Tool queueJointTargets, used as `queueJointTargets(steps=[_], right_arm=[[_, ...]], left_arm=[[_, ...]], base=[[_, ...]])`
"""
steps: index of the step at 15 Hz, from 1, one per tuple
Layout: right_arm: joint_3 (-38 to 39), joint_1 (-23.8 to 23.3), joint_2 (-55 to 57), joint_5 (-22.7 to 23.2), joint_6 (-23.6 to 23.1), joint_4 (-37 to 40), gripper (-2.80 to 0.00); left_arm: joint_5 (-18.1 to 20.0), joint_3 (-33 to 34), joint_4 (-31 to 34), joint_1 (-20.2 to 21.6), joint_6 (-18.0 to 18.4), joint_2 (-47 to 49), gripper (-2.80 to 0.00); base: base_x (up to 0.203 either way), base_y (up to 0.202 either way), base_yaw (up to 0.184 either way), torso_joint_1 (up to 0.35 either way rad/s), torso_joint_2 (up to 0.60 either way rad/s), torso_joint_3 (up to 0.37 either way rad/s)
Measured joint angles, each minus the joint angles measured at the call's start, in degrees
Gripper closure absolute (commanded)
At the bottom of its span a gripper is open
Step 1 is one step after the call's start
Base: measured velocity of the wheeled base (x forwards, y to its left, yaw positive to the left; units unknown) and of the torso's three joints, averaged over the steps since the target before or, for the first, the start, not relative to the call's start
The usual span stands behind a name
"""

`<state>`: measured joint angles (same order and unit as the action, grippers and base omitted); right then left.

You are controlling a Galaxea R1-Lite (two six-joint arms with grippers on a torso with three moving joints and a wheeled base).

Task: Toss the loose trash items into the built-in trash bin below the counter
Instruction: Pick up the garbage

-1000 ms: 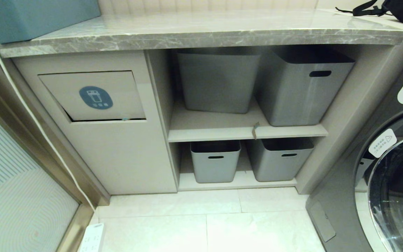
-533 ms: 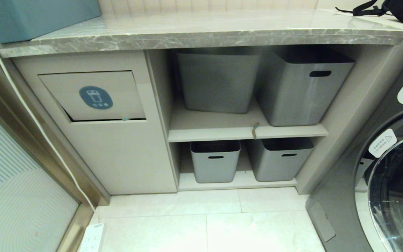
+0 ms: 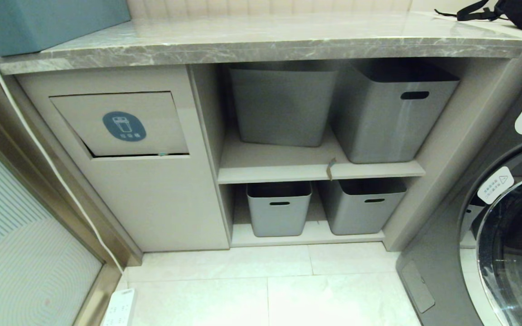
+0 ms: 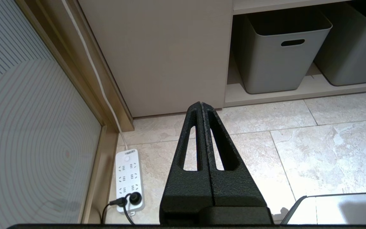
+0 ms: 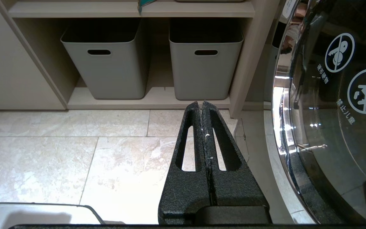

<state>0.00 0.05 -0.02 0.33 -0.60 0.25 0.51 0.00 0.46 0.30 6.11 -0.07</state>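
Note:
The grey marble counter [image 3: 261,45] runs across the top of the head view. Below it on the left is the built-in trash bin [image 3: 123,124], a beige flap with a blue oval sticker, its lower edge slightly ajar. One small tan scrap of loose trash [image 3: 331,168] hangs over the front edge of the middle shelf; its teal side [image 5: 144,3] shows in the right wrist view. My left gripper [image 4: 201,103] is shut and empty, low over the floor before the cabinet. My right gripper [image 5: 201,102] is shut and empty, beside the washing machine. Neither arm shows in the head view.
Grey tubs [image 3: 390,113] fill the open shelves right of the bin. A washing machine door [image 3: 510,244] stands at the right, a ribbed glass door [image 3: 12,253] at the left. A white power strip [image 4: 129,179] lies on the floor. A blue box [image 3: 43,20] and black bag [image 3: 514,9] sit on the counter.

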Motion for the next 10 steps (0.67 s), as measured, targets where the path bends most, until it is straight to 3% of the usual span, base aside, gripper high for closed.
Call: queueJointTargets(steps=[10], right_arm=[[0.0,0.0,0.0,0.0,-0.1,0.0,0.0]], left_arm=[[0.0,0.0,0.1,0.0,-0.5,0.0,0.0]], base=[[0.0,0.0,0.0,0.0,0.0,0.0]])
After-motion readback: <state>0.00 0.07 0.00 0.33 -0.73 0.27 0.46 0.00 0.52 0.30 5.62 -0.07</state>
